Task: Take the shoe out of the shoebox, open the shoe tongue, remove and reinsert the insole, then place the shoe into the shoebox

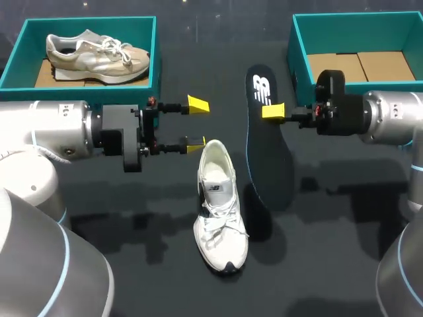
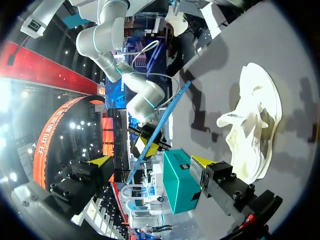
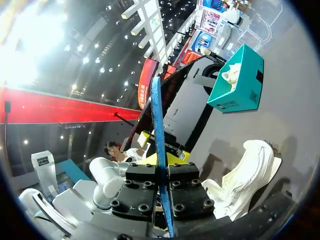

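R gripper [image 1: 271,112] is clamped on the insole [image 1: 267,142], fingers nearly together, pinching one long edge near the logo end. From the R wrist the insole [image 3: 158,125] shows edge-on, a thin blue line running straight out between the yellow tips. In head view it sits clear of the table [image 1: 317,264], logo face up, alongside the shoe, shadow on the surface below. The edge grip looks deliberate: most of the length is left free to feed into the shoe mouth.

Shoe [image 1: 220,211]: white, upright on its sole mid-table, toe toward the robot, heel toward the far side. Tongue [image 1: 216,188] is lifted off the opening, so the mouth is exposed. My read: insole is out, reinsertion is next.

L gripper [image 1: 196,124]: wide open, empty, fingers level. The nearer tip is well above the shoe's heel, not touching it. Prob. there to take the insole from the R gripper. From the L wrist the shoe [image 2: 255,125] lies off to one side of the fingers, not between them.

Outward: left shoebox [image 1: 86,23], teal, far corner, holds a second, beige shoe [image 1: 96,56]. Right shoebox [image 1: 357,23], teal, opposite far corner, shows only its cardboard floor, so it's the likely destination for the white shoe. Both boxes are well apart from it.
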Controlling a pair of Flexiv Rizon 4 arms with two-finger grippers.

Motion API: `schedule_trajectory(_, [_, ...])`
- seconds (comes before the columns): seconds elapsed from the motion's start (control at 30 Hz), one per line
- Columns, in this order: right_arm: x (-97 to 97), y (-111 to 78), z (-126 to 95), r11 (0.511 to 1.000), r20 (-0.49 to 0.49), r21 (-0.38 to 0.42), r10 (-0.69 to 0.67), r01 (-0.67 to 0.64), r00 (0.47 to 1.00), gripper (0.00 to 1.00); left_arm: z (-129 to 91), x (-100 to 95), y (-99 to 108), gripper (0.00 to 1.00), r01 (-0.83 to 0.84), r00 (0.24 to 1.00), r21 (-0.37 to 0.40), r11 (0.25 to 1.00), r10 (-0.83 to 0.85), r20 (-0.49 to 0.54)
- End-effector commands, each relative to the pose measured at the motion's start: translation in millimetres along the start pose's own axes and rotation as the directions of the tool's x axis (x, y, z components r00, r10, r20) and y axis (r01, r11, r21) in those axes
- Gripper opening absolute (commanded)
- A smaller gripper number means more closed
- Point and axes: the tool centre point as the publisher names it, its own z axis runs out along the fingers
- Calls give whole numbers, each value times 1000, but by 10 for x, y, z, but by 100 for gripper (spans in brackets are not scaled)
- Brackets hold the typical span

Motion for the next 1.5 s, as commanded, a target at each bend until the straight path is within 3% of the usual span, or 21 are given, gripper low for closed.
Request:
schedule_trajectory(0.03, [-150, 135, 211, 998, 9, 14, 57, -57, 998, 0, 154, -3, 27, 100, 10, 1000, 13, 1000, -10, -6])
schedule_trajectory(0.13, [-217, 151, 231, 993, 30, -4, 119, -119, 992, 0, 225, 3, 44, 100, 27, 1000, 8, 1000, -27, -1])
schedule_trajectory(0.5, [-209, 136, 224, 993, 48, -4, 116, -116, 992, 0, 225, 3, 44, 100, 27, 1000, 8, 1000, -27, -1])
schedule_trajectory(0.7, [-312, 222, 270, 948, 80, 6, 317, -318, 945, 0, 296, 49, 59, 100, 44, 999, -10, 999, -44, -5])
schedule_trajectory(0.9, [-373, 311, 305, 915, 136, -9, 401, -404, 906, 0, 379, 89, 96, 100, 50, 998, -31, 998, -51, -24])
schedule_trajectory(1.0, [-400, 367, 297, 906, 161, -28, 421, -422, 893, 0, 422, 116, 118, 93, 56, 998, -35, 998, -57, -29])
schedule_trajectory(1.17, [-455, 448, 344, 898, 175, -37, 438, -439, 882, 0, 504, 181, 176, 89, 57, 997, -49, 997, -59, -40])
schedule_trajectory(1.3, [-490, 460, 370, 892, 173, -48, 450, -449, 876, 0, 559, 218, 230, 80, 58, 997, -55, 997, -60, -44])
schedule_trajectory(1.5, [-523, 458, 393, 885, 178, -61, 465, -462, 867, 0, 619, 238, 301, 75, 54, 997, -67, 996, -57, -48])
